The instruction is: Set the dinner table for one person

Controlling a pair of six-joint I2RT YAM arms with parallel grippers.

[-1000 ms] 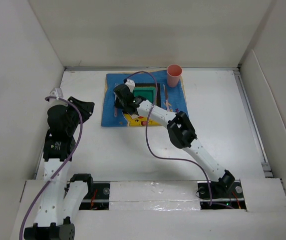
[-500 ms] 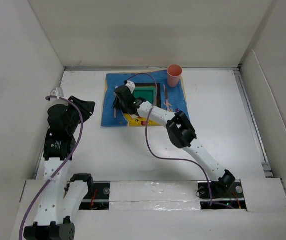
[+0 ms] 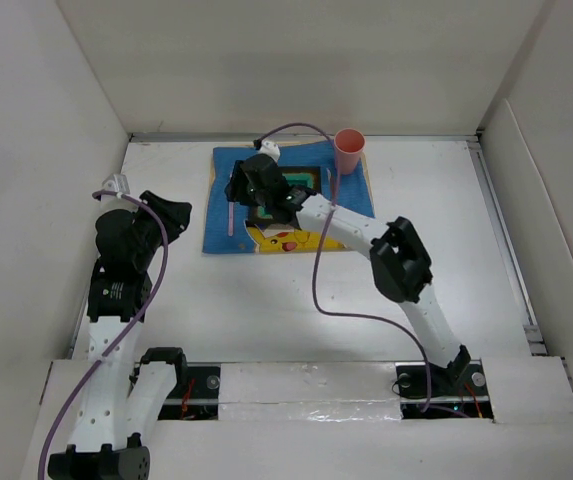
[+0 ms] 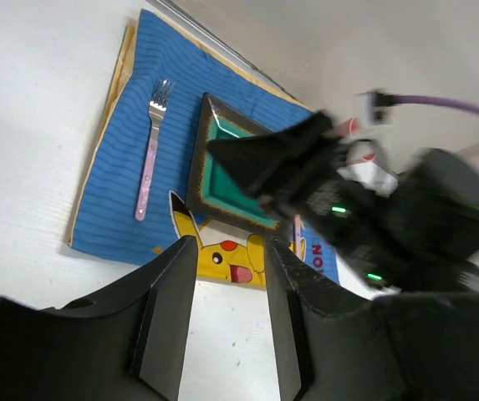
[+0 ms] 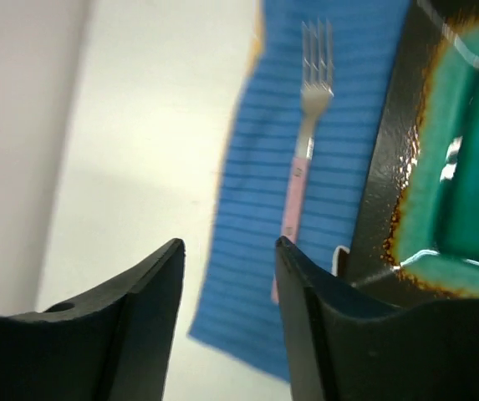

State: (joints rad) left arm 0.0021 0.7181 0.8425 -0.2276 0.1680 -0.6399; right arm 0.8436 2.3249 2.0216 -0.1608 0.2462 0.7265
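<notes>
From above, we see two arms. The right arm stretches from its base toward 11 o'clock, elbow raised, and the right gripper (image 3: 244, 192) hangs over the blue cloth (image 3: 351, 200). The left arm is folded up at the 9 o'clock side of the dinner table (image 3: 216, 300), with the left gripper (image 3: 173, 214) pointing toward 2 o'clock, well apart from the cloth. The cloth lies at the table's 12 o'clock end. We count one cloth, one teal plate (image 3: 306, 178) partly under the right gripper, one pink fork (image 3: 229, 215) at the plate's 9 o'clock, and one pink cup (image 3: 349, 150) upright at the cloth's 1 o'clock corner.

In the left wrist view, the left gripper's fingers (image 4: 168, 322) stand apart with nothing between them; the fork, the plate and the blurred right arm lie beyond.

In the right wrist view, the right gripper's fingers (image 5: 147, 326) are spread and empty above the cloth's edge, the single fork just beside the plate.
</notes>
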